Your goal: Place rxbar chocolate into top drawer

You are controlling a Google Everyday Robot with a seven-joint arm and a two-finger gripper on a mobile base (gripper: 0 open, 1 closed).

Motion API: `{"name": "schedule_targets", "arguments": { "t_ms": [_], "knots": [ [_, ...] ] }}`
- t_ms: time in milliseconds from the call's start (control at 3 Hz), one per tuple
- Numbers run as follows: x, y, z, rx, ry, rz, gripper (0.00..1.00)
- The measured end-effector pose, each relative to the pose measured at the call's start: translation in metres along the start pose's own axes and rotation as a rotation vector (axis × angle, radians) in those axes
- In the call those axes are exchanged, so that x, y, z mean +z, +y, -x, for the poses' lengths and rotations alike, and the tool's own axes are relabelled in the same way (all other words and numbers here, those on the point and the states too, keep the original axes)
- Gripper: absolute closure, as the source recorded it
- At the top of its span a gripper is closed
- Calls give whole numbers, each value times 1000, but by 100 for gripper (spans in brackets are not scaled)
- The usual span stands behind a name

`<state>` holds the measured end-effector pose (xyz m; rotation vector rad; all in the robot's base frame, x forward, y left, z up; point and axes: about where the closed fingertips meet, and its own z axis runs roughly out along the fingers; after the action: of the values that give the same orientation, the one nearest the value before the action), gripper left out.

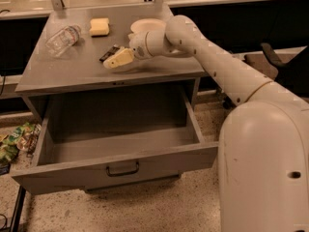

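Observation:
The rxbar chocolate (109, 52) is a small dark bar lying on the grey cabinet top (72, 66), partly covered by my gripper. My gripper (118, 59) reaches in from the right and sits low over the bar's near right end, touching or almost touching it. The top drawer (72, 170) below is pulled wide open with nothing inside, and its dark handle (123, 168) is centred on the front.
A clear plastic bottle (63, 39) lies on its side at the top's left. A yellow sponge block (99, 26) sits at the back. A white bowl (147, 25) stands behind my wrist. Snack bags (17, 139) lie on the floor at left.

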<state>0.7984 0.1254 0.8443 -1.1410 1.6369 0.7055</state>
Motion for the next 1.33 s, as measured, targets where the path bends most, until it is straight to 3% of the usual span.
{"name": "schedule_targets", "arguments": {
  "t_ms": [333,1333],
  "knots": [
    [8,-5,1,-18,1,-6,14],
    [20,-5,-7,-53,43,9,84]
  ]
}}
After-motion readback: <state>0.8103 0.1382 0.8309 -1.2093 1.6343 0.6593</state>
